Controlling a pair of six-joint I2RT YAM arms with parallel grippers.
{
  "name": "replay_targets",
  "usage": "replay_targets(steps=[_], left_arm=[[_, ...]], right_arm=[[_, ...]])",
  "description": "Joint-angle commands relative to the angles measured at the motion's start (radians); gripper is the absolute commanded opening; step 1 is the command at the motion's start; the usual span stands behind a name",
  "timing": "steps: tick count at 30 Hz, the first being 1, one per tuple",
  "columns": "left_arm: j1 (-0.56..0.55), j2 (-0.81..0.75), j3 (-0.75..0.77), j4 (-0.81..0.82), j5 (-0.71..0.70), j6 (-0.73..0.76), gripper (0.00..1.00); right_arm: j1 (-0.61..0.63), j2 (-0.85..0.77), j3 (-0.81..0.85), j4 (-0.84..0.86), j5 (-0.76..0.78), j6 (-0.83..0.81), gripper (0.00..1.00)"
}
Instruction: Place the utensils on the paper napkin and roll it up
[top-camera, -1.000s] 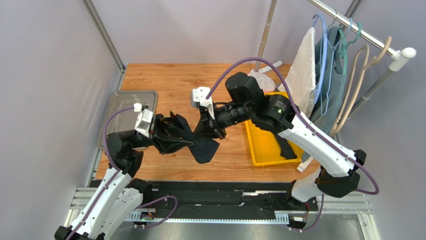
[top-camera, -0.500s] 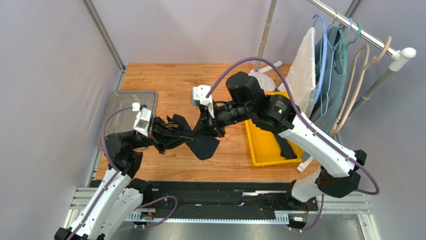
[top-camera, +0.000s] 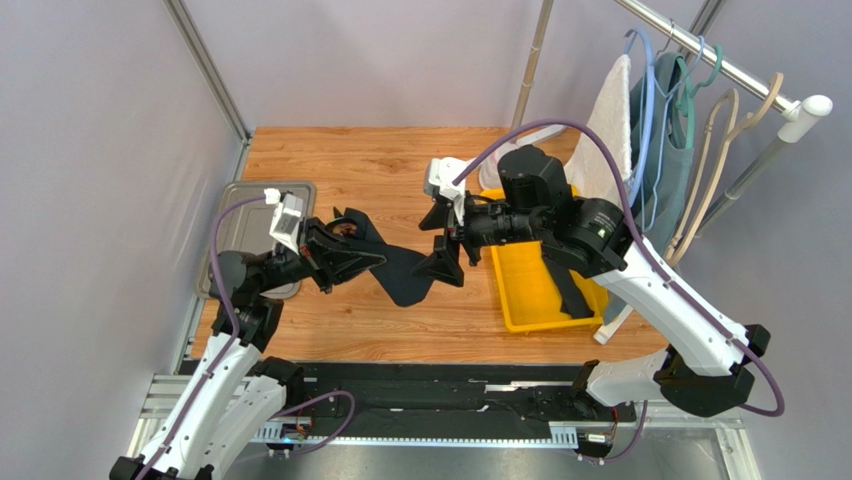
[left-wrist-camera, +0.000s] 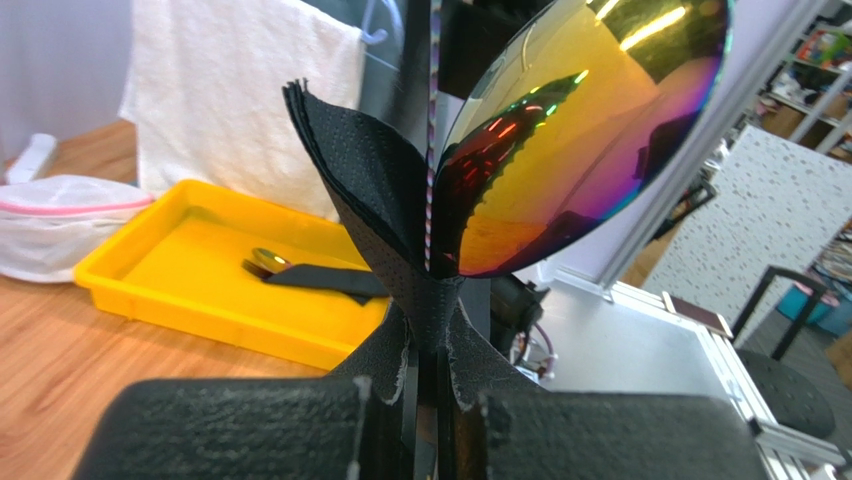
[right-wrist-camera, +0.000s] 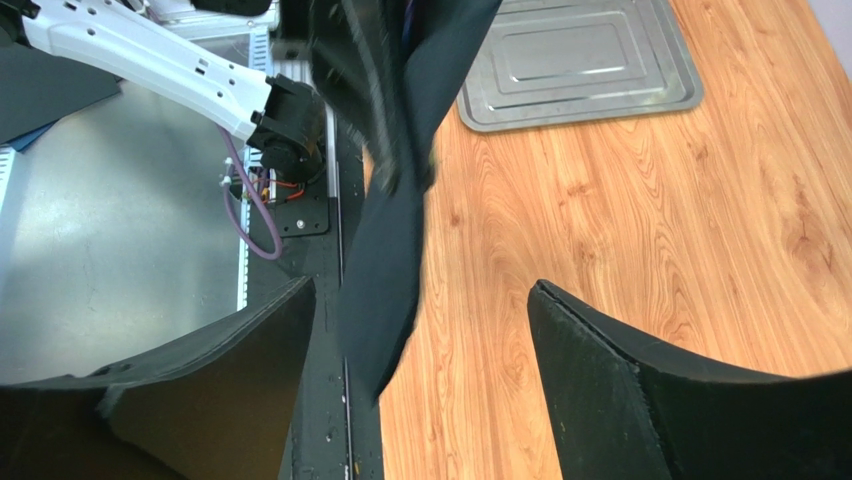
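The left end effector (left-wrist-camera: 425, 400) is shut tight on the paper napkin (top-camera: 405, 282), with a shiny spoon (left-wrist-camera: 590, 120) tucked in it, up off the surface (top-camera: 340, 160). The napkin's loose end hangs toward the right end effector (top-camera: 441, 243), which is wide open, very near, and holding nothing.

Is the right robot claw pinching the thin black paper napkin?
No, the right gripper is wide open, and the black paper napkin hangs from the left gripper.

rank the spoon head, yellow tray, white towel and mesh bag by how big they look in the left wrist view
1. spoon head, biggest, though only through nearness to the camera
2. white towel and yellow tray, too alike to split
3. mesh bag, smallest, cut by the edge
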Motion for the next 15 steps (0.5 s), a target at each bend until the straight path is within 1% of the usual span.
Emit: replay_targets(steps=[1,4,6,10,12,13,15], left_arm=[[0.049,0.032,0.07,0.059,-0.023,-0.063,0.0],[0.05,0.043,0.075,0.085,-0.022,-0.082,0.0],[0.052,0.047,0.076,0.082,-0.013,-0.077,0.0],[0.05,0.043,0.072,0.073,0.0,-0.079,0.0],[0.05,0.037,0.072,0.075,0.001,-0.082,0.0],[0.05,0.035,0.072,0.075,0.003,-0.08,0.0],[0.05,0.032,0.073,0.078,0.004,-0.082,0.0]], right_arm=[[-0.013,-0.076,-0.078,0.0,0.02,-0.002,0.74],[-0.032,-0.093,-0.109,-0.005,0.032,-0.008,0.68],[-0.045,-0.087,-0.11,-0.002,0.025,-0.001,0.66],[-0.082,-0.07,-0.089,0.007,-0.032,0.051,0.59],[-0.084,-0.065,-0.08,0.012,-0.047,0.073,0.57],[-0.085,-0.062,-0.078,0.013,-0.061,0.078,0.53],[-0.09,-0.062,-0.086,0.013,-0.081,0.09,0.49]])
